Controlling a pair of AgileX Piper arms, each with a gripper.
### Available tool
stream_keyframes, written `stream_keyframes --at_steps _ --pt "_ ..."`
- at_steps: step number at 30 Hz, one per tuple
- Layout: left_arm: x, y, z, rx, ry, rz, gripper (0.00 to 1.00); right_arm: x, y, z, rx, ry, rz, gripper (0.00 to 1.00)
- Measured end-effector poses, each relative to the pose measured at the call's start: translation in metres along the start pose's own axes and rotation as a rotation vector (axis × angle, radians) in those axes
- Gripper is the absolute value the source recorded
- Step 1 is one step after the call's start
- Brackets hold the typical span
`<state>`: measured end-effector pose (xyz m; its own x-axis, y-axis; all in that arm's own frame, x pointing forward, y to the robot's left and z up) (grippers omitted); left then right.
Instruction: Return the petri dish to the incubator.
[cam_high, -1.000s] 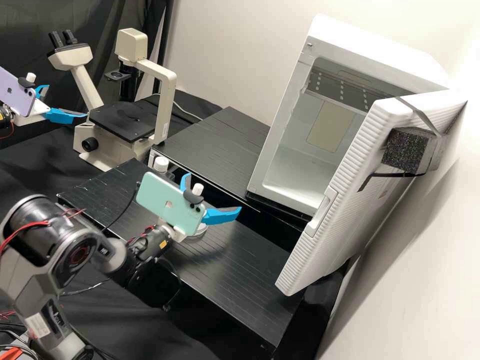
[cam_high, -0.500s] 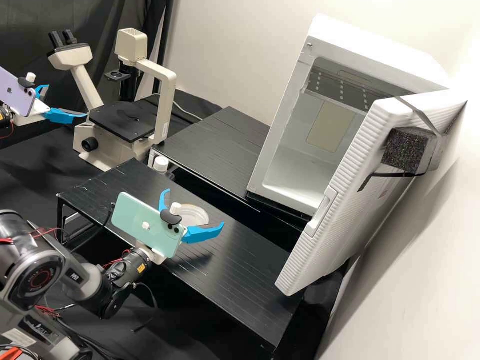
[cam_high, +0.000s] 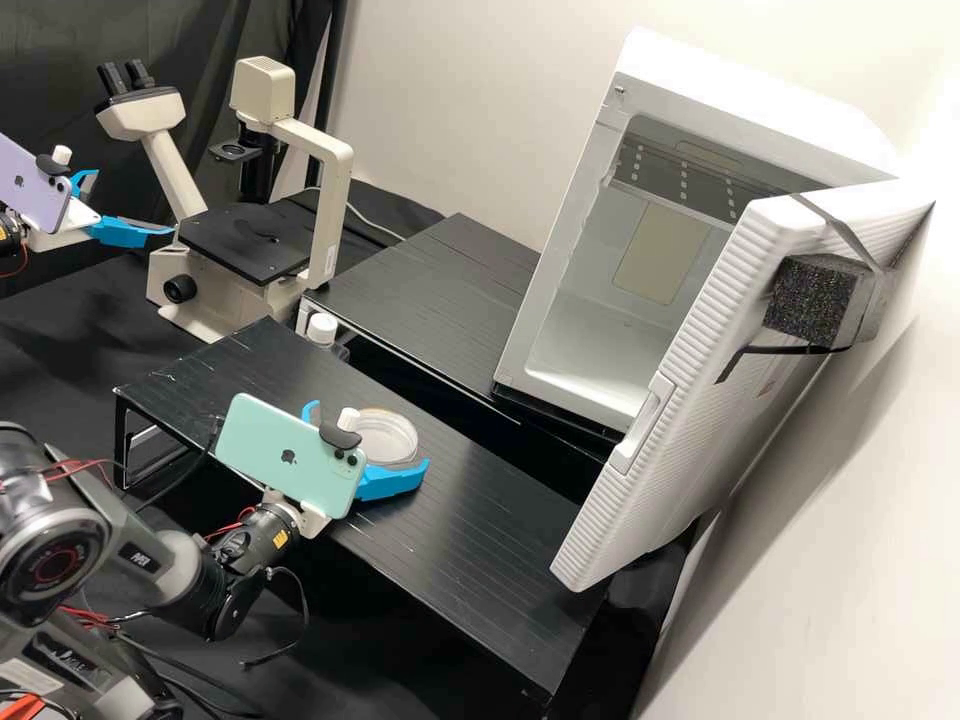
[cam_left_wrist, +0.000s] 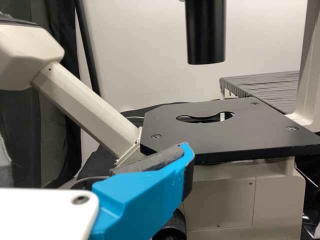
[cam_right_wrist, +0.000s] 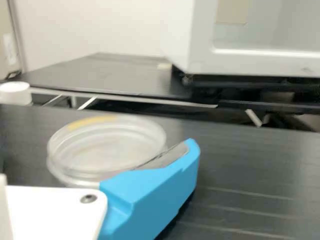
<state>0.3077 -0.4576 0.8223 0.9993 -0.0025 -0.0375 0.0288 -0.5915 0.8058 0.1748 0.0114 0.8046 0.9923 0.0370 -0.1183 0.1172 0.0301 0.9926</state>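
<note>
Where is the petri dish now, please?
In the high view, the petri dish sits left of the incubator on the nearer black stand, within the open right gripper.

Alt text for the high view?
Open right gripper at a petri dish on a black stand. Beyond it, a white incubator has its door open. The left gripper, also open, is beside a microscope.
</note>
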Motion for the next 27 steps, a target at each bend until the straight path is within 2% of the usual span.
stream_keyframes --at_steps 4,7,15,21,27 --pt "0.000 0.000 0.000 0.000 0.000 0.000 1.00 0.006 -0.006 0.005 0.010 -0.009 -0.014 1.00" --pt "0.000 0.000 0.000 0.000 0.000 0.000 1.00 0.009 -0.005 0.010 0.024 0.001 0.011 1.00" --pt "0.000 0.000 0.000 0.000 0.000 0.000 1.00 0.010 -0.005 0.015 0.024 0.013 0.017 1.00" --pt "0.000 0.000 0.000 0.000 0.000 0.000 1.00 0.009 -0.004 0.016 0.010 0.018 0.005 1.00" --pt "0.000 0.000 0.000 0.000 0.000 0.000 1.00 0.002 0.005 0.021 -0.033 0.038 0.002 1.00"
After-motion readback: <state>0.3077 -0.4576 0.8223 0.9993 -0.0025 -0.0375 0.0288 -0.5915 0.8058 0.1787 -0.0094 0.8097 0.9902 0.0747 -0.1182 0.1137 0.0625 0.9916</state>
